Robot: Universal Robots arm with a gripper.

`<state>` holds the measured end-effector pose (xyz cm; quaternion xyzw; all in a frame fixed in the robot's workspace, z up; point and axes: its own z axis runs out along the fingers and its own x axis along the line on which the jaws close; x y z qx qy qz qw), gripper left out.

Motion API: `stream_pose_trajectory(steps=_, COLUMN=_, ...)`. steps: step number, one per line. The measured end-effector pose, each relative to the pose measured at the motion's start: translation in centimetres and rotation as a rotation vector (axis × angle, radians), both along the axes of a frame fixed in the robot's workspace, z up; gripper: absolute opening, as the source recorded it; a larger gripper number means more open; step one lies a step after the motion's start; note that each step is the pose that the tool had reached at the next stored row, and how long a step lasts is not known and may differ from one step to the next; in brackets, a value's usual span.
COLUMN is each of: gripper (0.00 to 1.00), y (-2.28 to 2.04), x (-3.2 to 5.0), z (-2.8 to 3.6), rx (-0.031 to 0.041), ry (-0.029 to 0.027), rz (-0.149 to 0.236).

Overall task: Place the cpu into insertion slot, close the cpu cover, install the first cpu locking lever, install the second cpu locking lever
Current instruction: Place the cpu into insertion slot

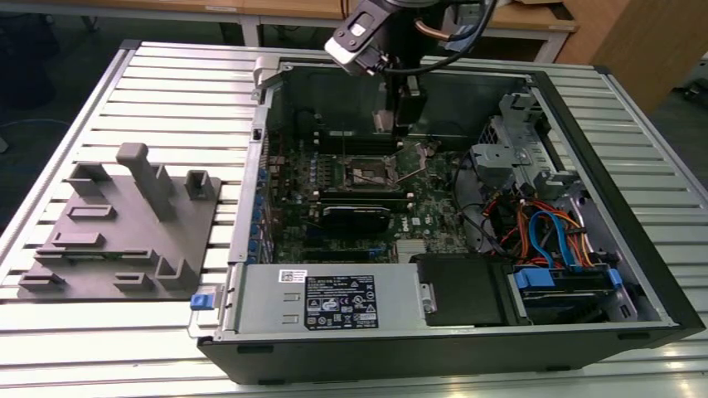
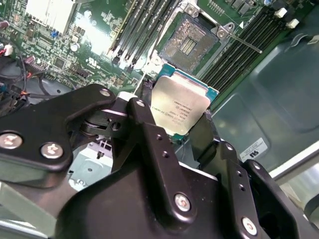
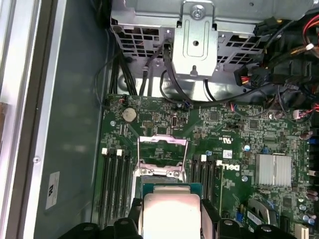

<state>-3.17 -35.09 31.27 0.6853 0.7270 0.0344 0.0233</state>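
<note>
My gripper (image 1: 400,116) hangs inside the open computer case, above the back of the green board. It is shut on the cpu (image 2: 179,107), a flat square chip with a silvery top and a green edge, clamped between two black fingers (image 2: 145,119). In the first wrist view the cpu (image 3: 169,214) hovers just short of the insertion slot (image 3: 162,157). The insertion slot (image 2: 192,37) lies bare with its dark contact field showing. The silver cpu cover (image 3: 162,141) looks swung open at the slot's far side. A thin locking lever (image 2: 240,41) sticks out beside the slot.
Long black memory slots (image 3: 112,184) flank the socket on both sides. A black card (image 1: 354,217) and a power supply (image 1: 332,303) sit nearer the case front. Cables (image 1: 542,232) and a drive cage (image 1: 515,137) fill the exterior view's right. A grey fixture plate (image 1: 122,224) lies outside the case.
</note>
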Motion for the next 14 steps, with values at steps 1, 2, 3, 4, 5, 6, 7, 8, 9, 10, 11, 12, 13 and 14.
stream_pose_trajectory(steps=1, gripper=0.54, y=0.00, x=0.00, z=-0.13, rx=0.0000, ry=0.0000, rz=0.000)
stream_pose_trajectory(steps=2, gripper=0.54, y=0.00, x=0.00, z=-0.25, rx=0.0000, ry=0.0000, rz=0.000)
stream_pose_trajectory(steps=3, gripper=0.54, y=0.00, x=0.00, z=-0.34, rx=0.0000, ry=0.0000, rz=0.000)
stream_pose_trajectory(steps=4, gripper=0.54, y=0.00, x=0.00, z=-0.40, rx=0.0000, ry=0.0000, rz=0.000)
stream_pose_trajectory(steps=5, gripper=0.54, y=0.00, x=0.00, z=-0.43, rx=-0.0001, ry=0.0000, rz=0.000)
stream_pose_trajectory(steps=6, gripper=0.54, y=0.00, x=0.00, z=-0.43, rx=-0.0003, ry=0.0002, rz=0.000)
stream_pose_trajectory(steps=7, gripper=0.54, y=0.00, x=0.00, z=-0.44, rx=-0.0004, ry=0.0002, rz=0.000)
stream_pose_trajectory(steps=8, gripper=0.54, y=0.00, x=0.00, z=-0.46, rx=-0.0001, ry=0.0000, rz=0.000)
stream_pose_trajectory(steps=9, gripper=0.54, y=0.00, x=0.00, z=-0.47, rx=0.0000, ry=0.0000, rz=0.000)
stream_pose_trajectory(steps=10, gripper=0.54, y=0.00, x=0.00, z=-0.47, rx=0.0000, ry=0.0000, rz=0.000)
stream_pose_trajectory(steps=11, gripper=0.54, y=0.00, x=0.00, z=-0.48, rx=0.0000, ry=0.0000, rz=0.000)
stream_pose_trajectory(steps=12, gripper=0.54, y=0.00, x=0.00, z=-0.50, rx=0.0001, ry=-0.0001, rz=0.000)
stream_pose_trajectory(steps=13, gripper=0.54, y=0.00, x=0.00, z=-0.53, rx=0.0001, ry=-0.0001, rz=0.000)
stream_pose_trajectory(steps=14, gripper=0.54, y=0.00, x=0.00, z=-0.57, rx=0.0002, ry=-0.0001, rz=0.000)
